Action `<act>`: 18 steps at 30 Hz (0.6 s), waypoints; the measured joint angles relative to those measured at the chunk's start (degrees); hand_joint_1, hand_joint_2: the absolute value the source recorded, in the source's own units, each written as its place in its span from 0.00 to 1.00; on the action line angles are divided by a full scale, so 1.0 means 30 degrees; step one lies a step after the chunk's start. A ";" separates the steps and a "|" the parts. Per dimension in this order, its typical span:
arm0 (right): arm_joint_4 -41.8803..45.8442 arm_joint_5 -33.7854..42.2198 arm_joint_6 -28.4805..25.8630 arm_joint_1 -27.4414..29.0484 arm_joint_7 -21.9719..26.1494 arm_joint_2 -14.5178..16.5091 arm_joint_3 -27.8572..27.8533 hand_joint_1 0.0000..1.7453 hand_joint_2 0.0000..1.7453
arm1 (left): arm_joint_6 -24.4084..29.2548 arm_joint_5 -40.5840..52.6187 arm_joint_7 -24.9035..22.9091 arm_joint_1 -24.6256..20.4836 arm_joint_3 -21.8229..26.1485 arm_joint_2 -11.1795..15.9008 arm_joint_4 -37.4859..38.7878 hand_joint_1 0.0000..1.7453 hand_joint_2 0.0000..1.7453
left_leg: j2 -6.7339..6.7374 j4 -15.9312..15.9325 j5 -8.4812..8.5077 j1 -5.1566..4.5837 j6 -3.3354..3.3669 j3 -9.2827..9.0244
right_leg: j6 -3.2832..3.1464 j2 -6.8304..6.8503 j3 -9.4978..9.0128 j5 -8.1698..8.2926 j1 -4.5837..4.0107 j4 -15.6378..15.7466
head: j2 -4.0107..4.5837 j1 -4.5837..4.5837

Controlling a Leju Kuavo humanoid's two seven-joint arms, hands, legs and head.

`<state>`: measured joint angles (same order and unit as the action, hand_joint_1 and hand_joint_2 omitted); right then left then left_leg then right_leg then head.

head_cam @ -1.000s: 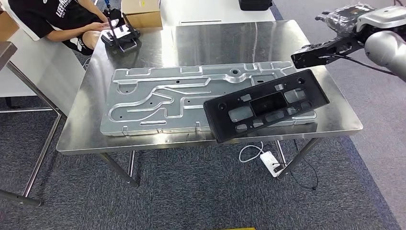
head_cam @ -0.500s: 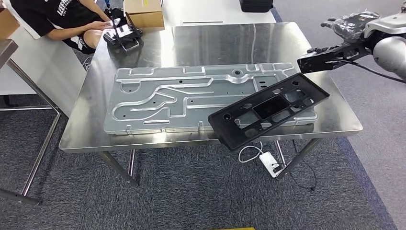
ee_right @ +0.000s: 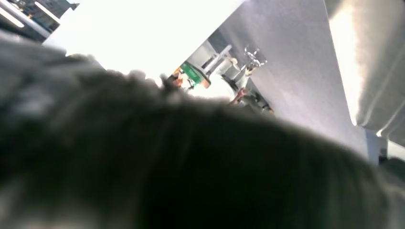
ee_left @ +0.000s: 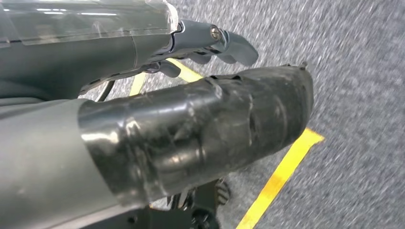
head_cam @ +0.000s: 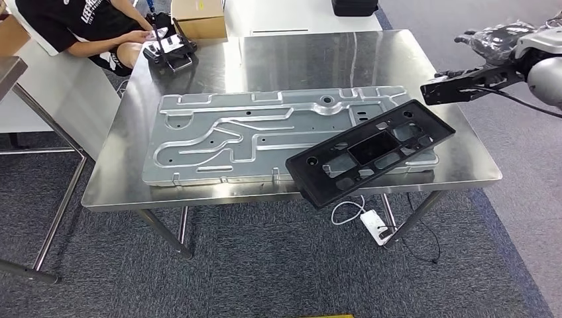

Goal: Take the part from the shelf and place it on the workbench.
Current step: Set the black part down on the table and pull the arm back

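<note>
On the steel counter (head_cam: 278,56), a flat black part (head_cam: 371,151) lies tilted across the near right end of a large stamped metal plate (head_cam: 265,136). Long and rectangular, with many cut-out windows and small round holes, the part has its near corner jutting past the counter's front edge. Right hand (head_cam: 464,83): dark fingers extended, above the counter's right edge, beyond the part and apart from it, holding nothing. Left hand (ee_left: 191,124): hangs over grey carpet crossed by yellow tape (ee_left: 279,179); whether clenched or released cannot be told. Beyond the plate, at the counter's far left corner, a person (head_cam: 86,26) sits beside a cardboard box (head_cam: 197,18).
</note>
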<state>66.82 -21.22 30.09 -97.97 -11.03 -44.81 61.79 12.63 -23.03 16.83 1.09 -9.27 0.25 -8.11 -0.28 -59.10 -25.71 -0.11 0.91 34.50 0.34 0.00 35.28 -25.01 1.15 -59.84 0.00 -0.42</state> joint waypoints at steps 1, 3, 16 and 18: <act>0.0040 0.0013 0.0040 -0.0013 -0.0015 -0.0018 0.0000 0.00 0.00 | -0.0060 -0.0018 0.0002 0.0008 -0.0002 -0.0007 0.0000 0.00 0.00 | 0.0001 -0.0422 -0.0366 0.0018 -0.0090 0.0166 | -0.0130 0.0028 0.0015 0.0084 0.0040 0.0062 | 0.0000 -0.0002; 0.0126 0.0036 0.0146 -0.0050 -0.0042 -0.0042 0.0000 0.00 0.00 | -0.0186 -0.0073 0.0013 0.0014 -0.0004 -0.0016 0.0000 0.00 0.00 | 0.0023 -0.2367 -0.1683 0.0090 -0.0257 0.0941 | -0.0342 0.0053 0.0114 0.0219 0.0053 0.0122 | 0.0000 -0.0007; 0.0676 0.0042 0.1261 -0.0935 -0.0102 -0.0297 0.0060 0.00 0.00 | -0.0931 -0.0339 -0.0026 -0.0023 0.0000 -0.0011 0.0000 0.00 0.00 | 0.0106 0.0505 -0.0135 0.0052 0.0410 -0.0772 | 0.0376 0.0039 0.0923 0.0525 -0.0012 -0.0213 | 0.0000 0.0017; 0.0688 0.0044 0.1383 -0.1131 -0.0113 -0.0419 0.0109 0.00 0.00 | -0.0991 -0.0357 -0.0035 -0.0037 0.0000 -0.0016 0.0000 0.00 0.00 | 0.0210 0.0691 0.0286 0.0099 0.0612 -0.0489 | 0.0511 -0.0007 0.1488 -0.0950 0.0034 -0.1721 | 0.0000 0.0049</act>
<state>68.89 -21.09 34.23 -101.37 -11.37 -46.07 62.12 9.66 -24.10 16.73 0.98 -9.27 0.20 -8.11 0.35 -57.03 -24.86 0.19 2.74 33.03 1.87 -0.02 39.74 -27.86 1.25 -65.01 0.00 -0.27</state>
